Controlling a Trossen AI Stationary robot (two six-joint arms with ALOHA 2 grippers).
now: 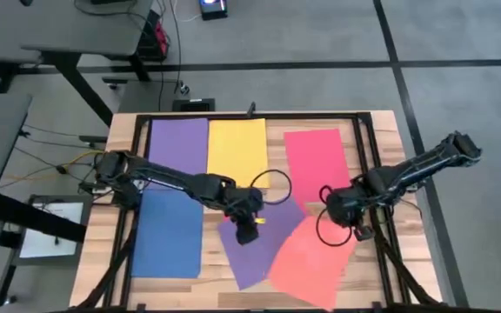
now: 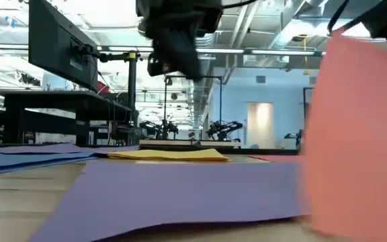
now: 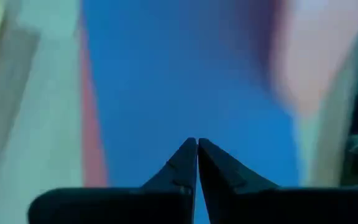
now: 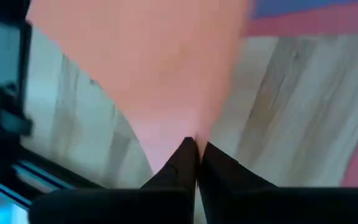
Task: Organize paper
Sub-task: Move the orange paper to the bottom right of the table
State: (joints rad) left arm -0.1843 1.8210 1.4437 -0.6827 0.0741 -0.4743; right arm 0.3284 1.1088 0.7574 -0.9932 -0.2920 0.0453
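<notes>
On wood table (image 1: 381, 139), colored paper (image 1: 237, 148)

Robotics lab, more dark robot arms (image 2: 224, 128) on far benches, black-framed workbenches (image 2: 52, 101), grey carpet-tile floor (image 1: 320, 35), exposed ceiling strip lights (image 2: 247, 50)

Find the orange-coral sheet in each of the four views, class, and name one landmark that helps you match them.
High view: orange-coral sheet at bottom centre-right, overlapping the slanted purple sheet.
Low view: fills the right side, lifted off the table.
Left wrist view: cannot tell; only a blurred pale patch.
Right wrist view: upper middle, pinched by the right gripper.
Shared landmark: the slanted purple sheet beside it.
</notes>
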